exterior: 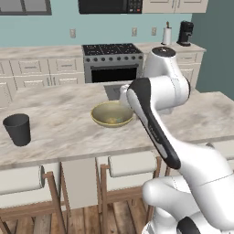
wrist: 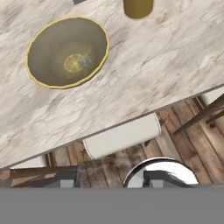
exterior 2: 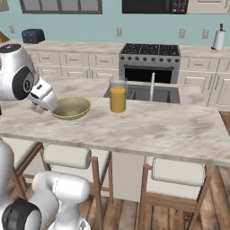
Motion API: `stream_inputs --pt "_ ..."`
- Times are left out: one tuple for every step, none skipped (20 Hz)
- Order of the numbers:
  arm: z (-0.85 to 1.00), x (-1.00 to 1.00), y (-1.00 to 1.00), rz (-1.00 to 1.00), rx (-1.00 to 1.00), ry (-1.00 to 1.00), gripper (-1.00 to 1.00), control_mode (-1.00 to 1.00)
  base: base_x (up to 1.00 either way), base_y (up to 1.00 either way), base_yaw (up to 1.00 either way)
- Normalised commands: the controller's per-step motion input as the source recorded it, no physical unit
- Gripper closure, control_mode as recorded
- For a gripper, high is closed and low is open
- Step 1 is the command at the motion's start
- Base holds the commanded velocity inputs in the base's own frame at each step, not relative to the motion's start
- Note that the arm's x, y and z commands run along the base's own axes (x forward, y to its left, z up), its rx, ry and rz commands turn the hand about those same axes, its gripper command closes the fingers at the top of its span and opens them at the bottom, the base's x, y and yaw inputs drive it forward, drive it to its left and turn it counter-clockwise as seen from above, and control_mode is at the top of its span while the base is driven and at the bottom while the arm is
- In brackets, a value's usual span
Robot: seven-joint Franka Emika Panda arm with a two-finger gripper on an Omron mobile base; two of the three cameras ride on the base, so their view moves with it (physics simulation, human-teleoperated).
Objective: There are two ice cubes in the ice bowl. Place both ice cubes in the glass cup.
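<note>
marble-patterned stone forms the island counter (exterior: 64,132), on which the ice bowl (exterior: 112,114) is set near the middle. the bowl is seen as a wide, shallow, yellow-olive dish, upright, with a brighter yellow patch at its bottom in the hand view (wrist: 68,51). a faint pale-bluish speck is seen beside that patch, but the ice cubes cannot be made out with any certainty.

an opaque cup (exterior: 17,129) is stood upright toward the left end of the counter in the left base view, well apart from the bowl, dark grey and tapered toward its base.

the glass cup, a taller clear glass of orange liquid (exterior 2: 118,99), is stood to the right of the bowl in the right base view, near it but not touching; its lower part is seen at the top edge of the hand view (wrist: 138,8).

the white arm is bent over the near edge of the counter, and the wrist is seen just beside the bowl's left rim in the right base view. the fingertips are hidden, so whether the claw is open or closed cannot be told.

white-cushioned wooden stools (exterior: 130,163) are tucked under the counter, over a wooden floor. a stove (exterior: 111,61) is set against the back wall.
</note>
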Motion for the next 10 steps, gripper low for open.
stream_inputs --pt "0.0 0.0 1.0 -0.09 -0.07 0.0 1.0 -1.0 0.0 0.0 0.0" --pt "0.0 0.07 0.77 -0.08 -0.05 0.0 1.0 -1.0 0.0 0.0 0.0" --pt "0.1 0.15 0.41 -0.09 -0.02 0.0 1.0 -1.0 0.0 0.0 0.0" --pt "0.06 0.33 0.0 -0.01 0.0 0.0 1.0 -1.0 0.0 0.0 0.0" --pt "0.01 0.53 -0.1 0.0 0.0 -0.1 1.0 -1.0 0.0 0.0 0.0" --pt "0.0 0.44 -0.39 0.04 0.0 -0.19 1.0 -1.0 0.0 0.0 0.0" --pt "0.0 0.11 -0.74 0.14 0.0 -0.25 1.0 -1.0 0.0 0.0 0.0" --pt "0.0 0.0 -0.89 0.18 0.0 -0.22 1.0 -1.0 0.0 0.0 0.0" --pt "0.0 -0.04 -0.89 0.15 0.03 -0.22 1.0 -1.0 0.0 0.0 0.0" --pt "0.0 -0.08 -0.79 0.12 0.04 -0.16 1.0 -1.0 0.0 0.0 0.0"
